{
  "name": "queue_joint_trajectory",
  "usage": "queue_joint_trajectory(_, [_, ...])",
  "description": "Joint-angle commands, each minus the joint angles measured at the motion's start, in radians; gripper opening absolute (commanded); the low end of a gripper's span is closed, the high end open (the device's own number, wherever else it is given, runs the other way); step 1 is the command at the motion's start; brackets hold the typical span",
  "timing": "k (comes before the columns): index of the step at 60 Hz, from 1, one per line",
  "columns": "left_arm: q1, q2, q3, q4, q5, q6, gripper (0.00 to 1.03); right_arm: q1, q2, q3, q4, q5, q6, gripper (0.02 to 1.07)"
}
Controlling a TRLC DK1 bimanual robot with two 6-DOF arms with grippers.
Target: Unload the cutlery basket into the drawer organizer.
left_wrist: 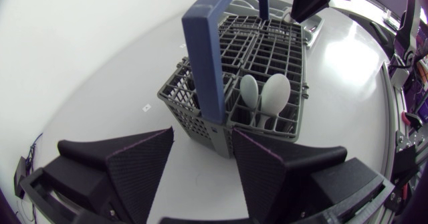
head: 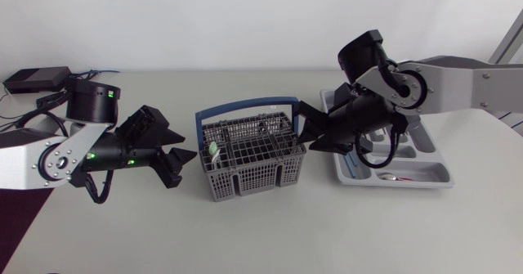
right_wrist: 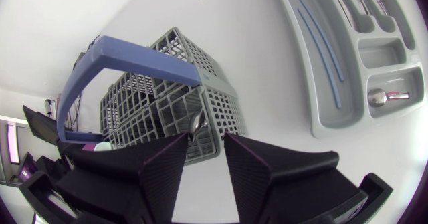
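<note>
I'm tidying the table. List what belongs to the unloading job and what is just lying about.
Job:
basket
spoons in it
organizer
spoon already in it
left tool, open
right tool, open

Lying about:
black box with cables, at the back edge near the left arm

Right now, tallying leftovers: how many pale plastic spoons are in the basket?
2: a greenish spoon and a white spoon, bowls up, side by side in the grey mesh basket's corner nearest the left tool. Others may be hidden.
</note>
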Motion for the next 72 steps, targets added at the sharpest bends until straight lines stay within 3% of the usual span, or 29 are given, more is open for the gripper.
queue_joint_trajectory(1, [-0.006, 0.017, -0.019, 0.012, -0.003, 0.015, 0.72, 0.006, 0.02, 0.032, -0.015, 0.014, 0.039, 0.36])
queue_joint_trajectory(28, [-0.006, 0.031, -0.019, 0.023, -0.003, 0.016, 0.72, 0.018, 0.059, 0.075, -0.016, 0.02, 0.048, 0.29])
queue_joint_trajectory(47, [-0.002, 0.031, -0.021, 0.023, -0.003, 0.02, 0.72, 0.023, 0.057, 0.084, -0.018, 0.027, 0.052, 0.08])
queue_joint_trajectory(72, [-0.003, 0.041, -0.021, 0.023, -0.003, 0.021, 0.72, 0.024, 0.014, 0.119, -0.061, 0.04, 0.048, 0.08])
